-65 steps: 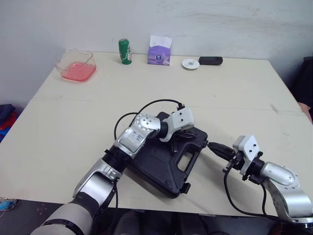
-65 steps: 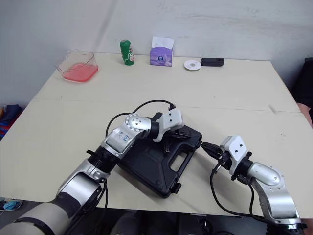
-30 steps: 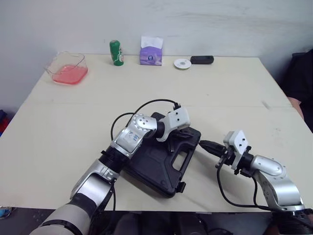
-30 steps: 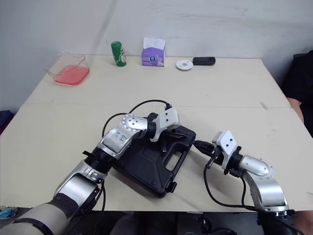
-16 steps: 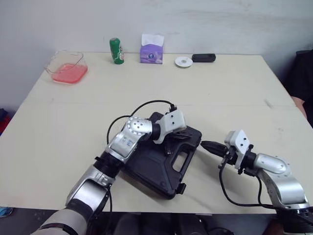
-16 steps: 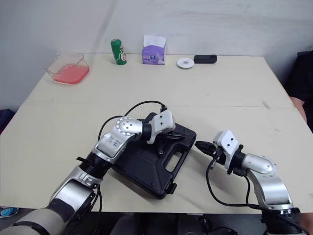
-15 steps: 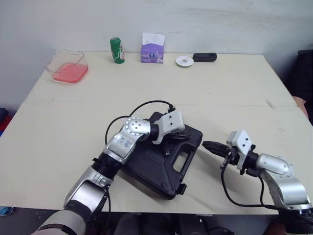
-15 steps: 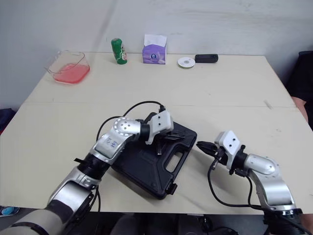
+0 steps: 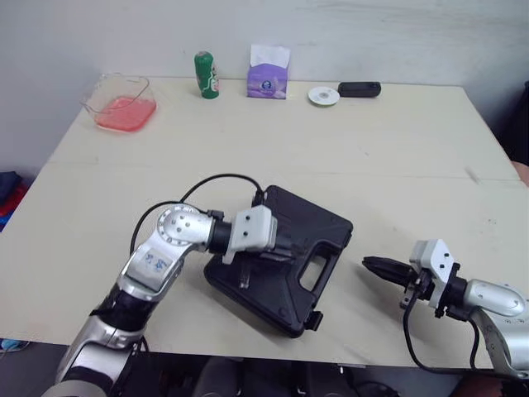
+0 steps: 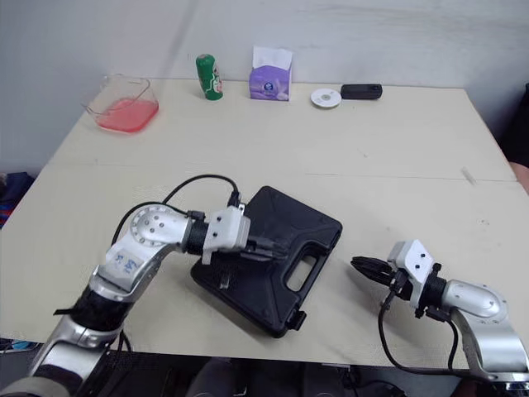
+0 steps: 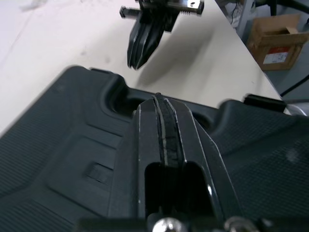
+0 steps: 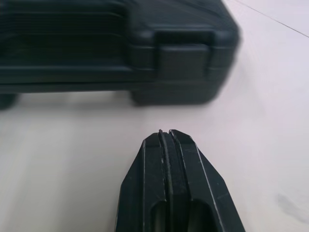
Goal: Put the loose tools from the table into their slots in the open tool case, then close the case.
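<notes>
The black tool case (image 9: 312, 222) lies closed near the table's front edge, handle cutout (image 9: 312, 278) toward the right. My left gripper (image 9: 288, 248) is shut and hovers just above the lid, pointing right; in the left wrist view its fingers (image 11: 164, 126) press together over the ribbed lid (image 11: 58, 140). My right gripper (image 9: 369, 265) is shut and holds nothing, low over the table, a short gap right of the case. In the right wrist view its tip (image 12: 166, 137) points at the case's side and a latch (image 12: 183, 60). No loose tools lie on the table.
Along the far edge stand a clear container of pink stuff (image 9: 121, 102), a green can (image 9: 204, 74), a purple tissue box (image 9: 269, 74), a white disc (image 9: 323, 96) and a black device (image 9: 359, 88). The case's near corner (image 9: 310, 321) reaches almost to the table's front edge.
The camera has shifted. My left arm has swung higher and to the left, its gripper still over the lid. My right gripper has backed away to the right of the case.
</notes>
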